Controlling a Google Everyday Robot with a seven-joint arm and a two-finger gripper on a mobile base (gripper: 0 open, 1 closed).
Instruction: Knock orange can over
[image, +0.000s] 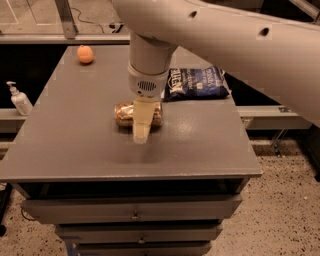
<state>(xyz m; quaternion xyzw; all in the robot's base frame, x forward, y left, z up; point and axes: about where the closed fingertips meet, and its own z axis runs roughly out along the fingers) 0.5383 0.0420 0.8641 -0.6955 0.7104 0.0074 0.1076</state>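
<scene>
— Since the orange can (124, 114) lies on its side at the middle of the table (75, 142), just behind the gripper (141, 134), what's left?
— Probably only a straight lift away, so nothing nudges it rolling. Whether the jaws are apart, I cannot tell.

pincer (141, 134) over orange can (124, 114), hiding its middle, arm (225, 35) cut off upper right

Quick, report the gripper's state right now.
Gripper: cannot be told whether open or closed. It hangs in front of the orange can, which lies on its side.
</scene>
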